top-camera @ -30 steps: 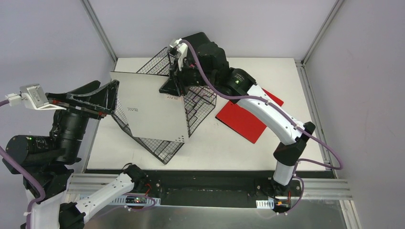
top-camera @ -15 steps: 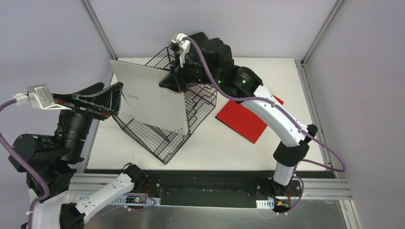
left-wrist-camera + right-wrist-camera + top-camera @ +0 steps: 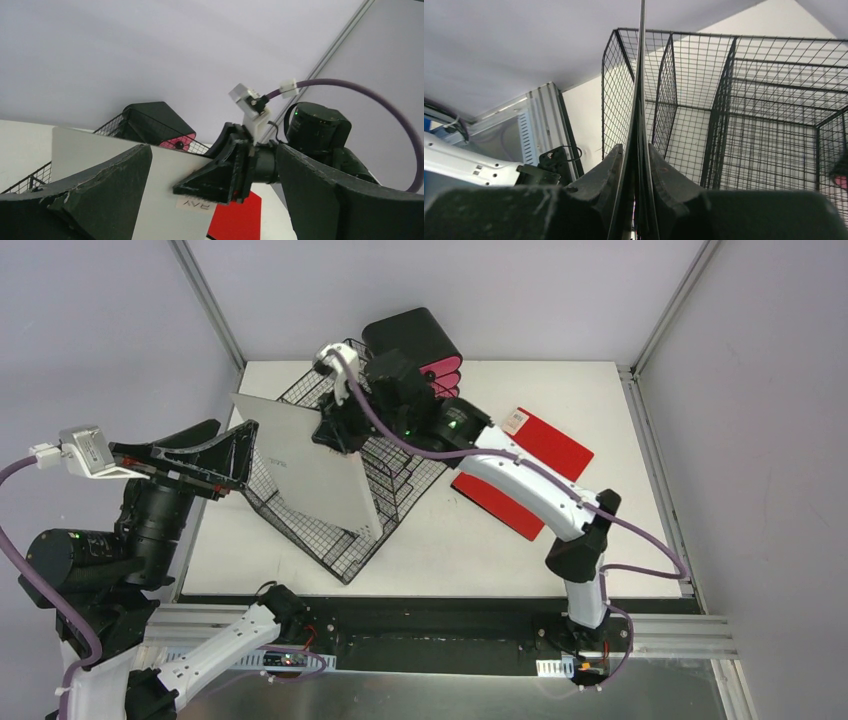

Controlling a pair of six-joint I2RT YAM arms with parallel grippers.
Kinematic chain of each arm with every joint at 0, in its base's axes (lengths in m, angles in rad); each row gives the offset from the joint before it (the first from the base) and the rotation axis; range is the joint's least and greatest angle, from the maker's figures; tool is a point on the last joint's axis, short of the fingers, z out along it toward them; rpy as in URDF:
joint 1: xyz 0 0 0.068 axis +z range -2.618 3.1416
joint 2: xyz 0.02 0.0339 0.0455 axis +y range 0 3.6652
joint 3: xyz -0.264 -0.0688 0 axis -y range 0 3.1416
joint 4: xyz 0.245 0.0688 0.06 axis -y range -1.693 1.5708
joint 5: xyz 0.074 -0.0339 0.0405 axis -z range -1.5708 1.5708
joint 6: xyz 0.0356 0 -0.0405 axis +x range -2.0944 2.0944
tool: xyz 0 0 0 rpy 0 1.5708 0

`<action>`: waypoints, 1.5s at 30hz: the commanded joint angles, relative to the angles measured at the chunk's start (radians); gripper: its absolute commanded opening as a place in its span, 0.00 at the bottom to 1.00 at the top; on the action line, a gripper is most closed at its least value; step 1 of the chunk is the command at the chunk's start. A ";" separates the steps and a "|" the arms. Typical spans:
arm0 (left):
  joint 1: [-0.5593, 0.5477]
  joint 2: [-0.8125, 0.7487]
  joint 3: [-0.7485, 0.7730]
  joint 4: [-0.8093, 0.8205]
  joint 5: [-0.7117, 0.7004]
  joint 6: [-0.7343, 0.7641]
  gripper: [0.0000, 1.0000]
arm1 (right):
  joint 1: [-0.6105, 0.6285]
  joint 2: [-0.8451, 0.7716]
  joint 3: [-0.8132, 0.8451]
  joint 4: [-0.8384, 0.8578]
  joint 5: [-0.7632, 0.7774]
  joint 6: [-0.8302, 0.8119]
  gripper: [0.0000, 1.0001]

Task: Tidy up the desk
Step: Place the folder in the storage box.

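Jaws of right gripper (image 3: 636, 150) nearly closed, pinching the edge of white notebook (image 3: 305, 465), which tilts steeply over black wire rack (image 3: 400, 480). Left gripper (image 3: 243, 455) jaws spread wide, holding nothing, just beside the notebook's left corner. Desk (image 3: 450, 550) lies under the rack; red folder (image 3: 500, 505) rests on its right half.

The white notebook (image 3: 305, 475) carries a short line of grey lettering (image 3: 193, 205) on its cover. In the left wrist view it appears turned about and looks like three capitals, perhaps "AVE" (blurred, so not certain). The red notebook (image 3: 556, 446) bears a small white sticker (image 3: 517, 421), its print too small to read.
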 commanded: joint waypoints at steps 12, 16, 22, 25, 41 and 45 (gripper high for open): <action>-0.009 -0.053 -0.045 -0.027 0.045 -0.034 0.99 | 0.115 0.100 0.154 0.199 0.228 0.040 0.00; -0.009 -0.061 -0.067 -0.036 0.042 -0.048 0.99 | 0.122 0.158 0.182 0.208 0.300 0.062 0.00; -0.009 -0.085 -0.086 -0.071 0.029 -0.061 0.99 | 0.136 0.232 0.187 0.193 0.310 0.085 0.02; -0.009 -0.104 -0.093 -0.090 0.026 -0.063 0.99 | 0.141 0.252 0.188 0.185 0.317 0.070 0.11; -0.009 -0.166 -0.145 -0.215 0.245 -0.090 0.99 | 0.082 -0.038 -0.039 0.046 0.000 -0.047 1.00; -0.009 -0.170 -0.159 -0.243 0.321 -0.101 0.99 | 0.029 -0.111 -0.089 0.020 -0.075 -0.028 1.00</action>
